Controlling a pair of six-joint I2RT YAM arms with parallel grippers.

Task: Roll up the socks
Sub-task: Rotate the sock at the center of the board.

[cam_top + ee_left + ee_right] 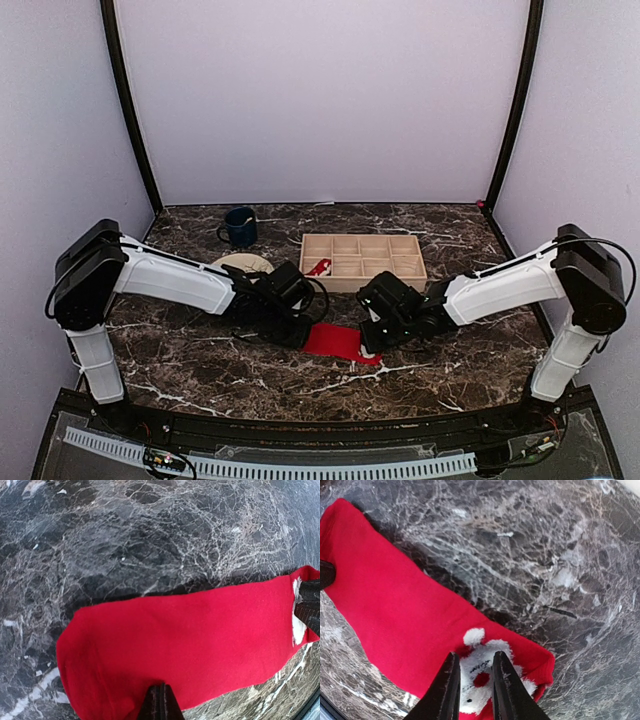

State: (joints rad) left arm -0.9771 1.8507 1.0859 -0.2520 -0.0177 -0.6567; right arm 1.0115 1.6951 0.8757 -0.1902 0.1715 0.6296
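Red sock [335, 342] lies flat on the marble table [200, 365], mid-width toward the near edge, long axis roughly parallel to that edge. It spans from my left gripper [159, 692] to my right gripper [472, 662]. Left jaws are closed, apparently pinching fabric near the left end. Right jaws are narrowed around the white plush trim [482, 672] at the right end, so I judge the roll must run along that axis. Second sock [318, 266] sits in the wooden tray [400, 268] toward the far edge.

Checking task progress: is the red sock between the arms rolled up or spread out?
Spread out: red sock lies flat on the table, left tool and right tool pinching opposite ends.
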